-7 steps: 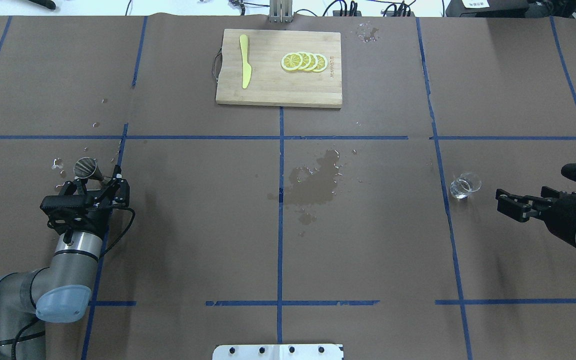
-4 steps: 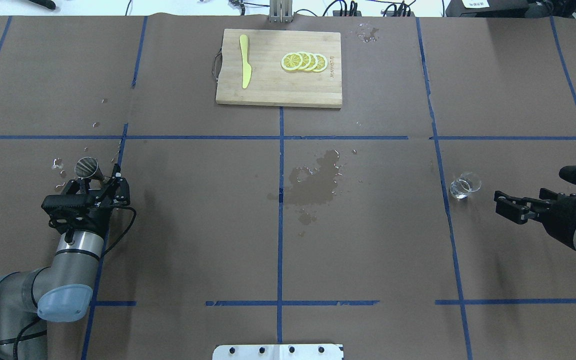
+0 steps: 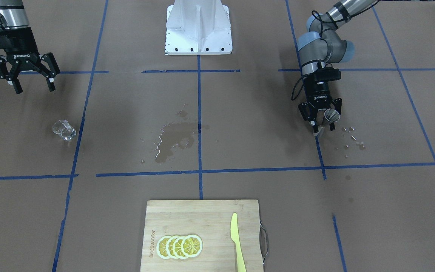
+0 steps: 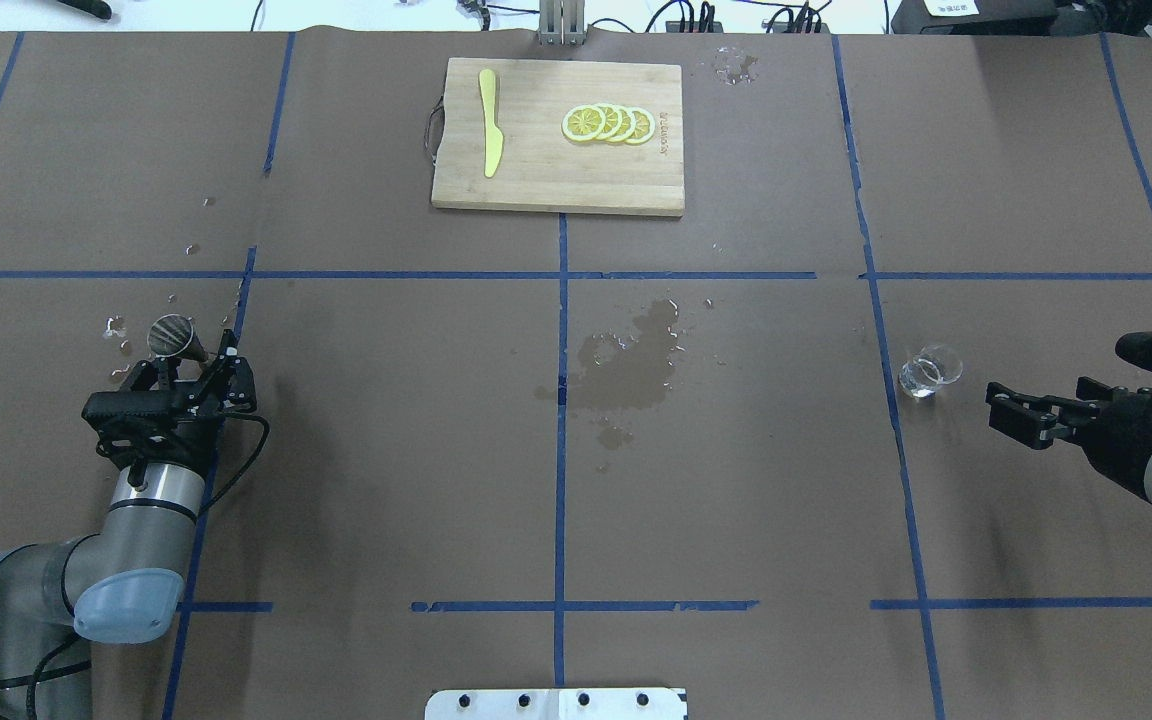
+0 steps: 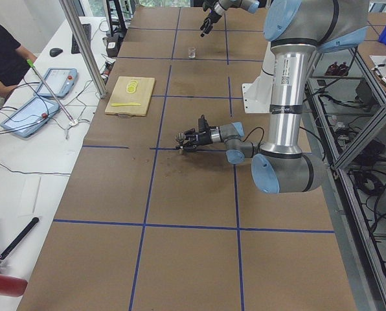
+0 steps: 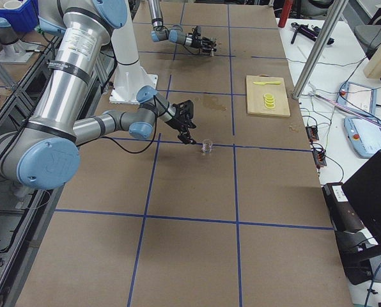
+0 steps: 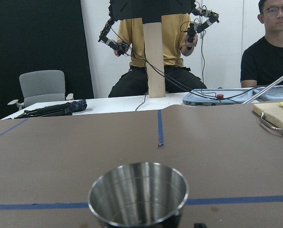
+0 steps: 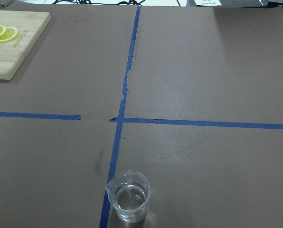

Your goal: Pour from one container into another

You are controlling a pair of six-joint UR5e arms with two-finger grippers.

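Observation:
A small metal cup (image 4: 173, 335) stands upright at the table's left, its rim filling the bottom of the left wrist view (image 7: 138, 192). My left gripper (image 4: 194, 358) lies low and level behind it, fingers on either side of the cup's lower part, closing on it (image 3: 322, 126). A clear glass beaker (image 4: 929, 370) holding a little water stands on the right, by a blue tape line (image 8: 128, 194). My right gripper (image 4: 993, 408) hangs open a short way to the right of the beaker, nothing between its fingers (image 3: 34, 88).
A wooden cutting board (image 4: 536, 160) at the far middle carries a yellow knife (image 4: 489, 125) and lemon slices (image 4: 608, 123). A wet patch (image 4: 626, 365) darkens the table's centre, and droplets (image 4: 116, 325) lie around the metal cup. The robot's base plate (image 4: 556, 703) sits at the near edge.
My right gripper has edged a little left, closer to the beaker. The left arm has shifted very slightly forward; the metal cup stays where it was.

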